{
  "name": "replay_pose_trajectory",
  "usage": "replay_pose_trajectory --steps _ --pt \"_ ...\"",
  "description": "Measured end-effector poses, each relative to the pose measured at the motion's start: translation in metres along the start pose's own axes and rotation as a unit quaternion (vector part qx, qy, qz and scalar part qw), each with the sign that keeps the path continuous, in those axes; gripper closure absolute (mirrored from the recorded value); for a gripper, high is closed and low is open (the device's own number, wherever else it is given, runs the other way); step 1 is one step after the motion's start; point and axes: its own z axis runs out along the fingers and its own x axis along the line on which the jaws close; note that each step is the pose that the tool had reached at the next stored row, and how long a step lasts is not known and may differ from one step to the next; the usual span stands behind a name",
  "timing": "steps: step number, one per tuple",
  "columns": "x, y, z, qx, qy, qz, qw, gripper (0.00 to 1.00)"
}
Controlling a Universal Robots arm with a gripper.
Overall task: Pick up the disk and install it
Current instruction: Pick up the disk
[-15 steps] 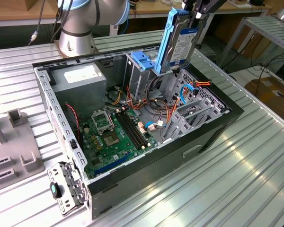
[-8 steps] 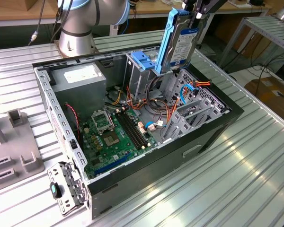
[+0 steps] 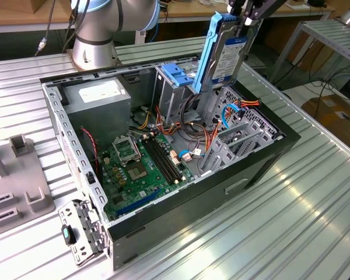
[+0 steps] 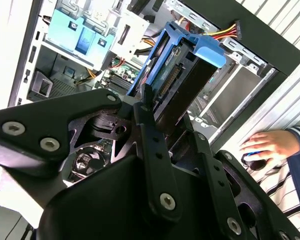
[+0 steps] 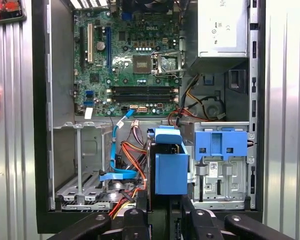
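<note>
**Disk [image 3: 224, 55] held over the case [image 3: 262, 166]**

Exterior view: the gripper [image 3: 247, 16] is clamped on the disk, upright above the case. Second wrist view: fingers [image 4: 152, 140] pinch its end. First wrist view: it seems best lowered square, clear of the cables [image 5: 132, 150].

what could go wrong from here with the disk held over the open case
The gripper holds the disk upright above the case, where loose orange and blue cables lie close beneath it. Going down, it could snag or pinch them. A person's hand rests beside the case, near the arm's path.
</note>
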Motion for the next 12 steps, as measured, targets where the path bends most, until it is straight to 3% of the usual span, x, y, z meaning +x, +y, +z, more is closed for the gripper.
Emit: replay_pose_trajectory --steps 12 --pt "0.0232 -0.0002 0.0003 0.0 0.0 0.0 1.0 0.65"
